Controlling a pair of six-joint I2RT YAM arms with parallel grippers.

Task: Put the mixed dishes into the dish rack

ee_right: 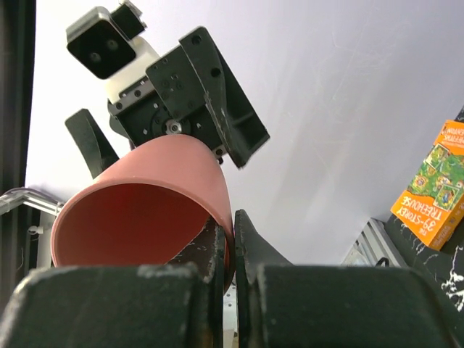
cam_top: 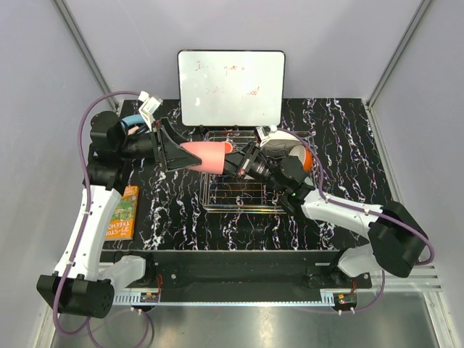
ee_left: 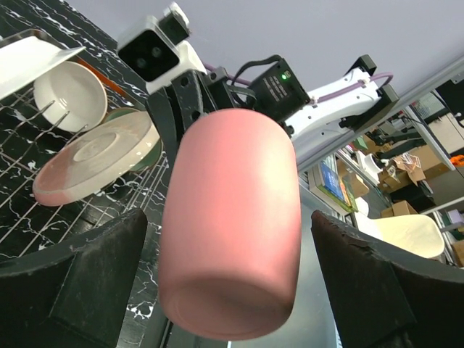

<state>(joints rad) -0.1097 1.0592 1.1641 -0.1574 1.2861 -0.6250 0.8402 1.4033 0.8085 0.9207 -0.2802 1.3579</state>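
Observation:
The small pink cup [cam_top: 205, 156] hangs on its side in the air over the left end of the dish rack [cam_top: 239, 190]. My right gripper [ee_right: 232, 239] is shut on its rim, one finger inside and one outside the cup [ee_right: 145, 210]. My left gripper [cam_top: 170, 148] is open, its fingers [ee_left: 87, 275] standing wide on both sides of the cup's base [ee_left: 232, 217] without touching it. In the rack lie the pink plate [ee_left: 94, 156], the white-inside bowl [ee_left: 69, 94], a white plate [ee_left: 36, 61] and a green bowl's edge [ee_left: 150, 154]. The orange mug is at the right end of the rack.
The orange book [cam_top: 122, 212] lies at the left on the black marbled table [cam_top: 348, 145]. The light-blue headphones [cam_top: 132, 123] sit behind the left arm. The white board [cam_top: 230, 87] stands just behind the rack. Grey walls close in on three sides.

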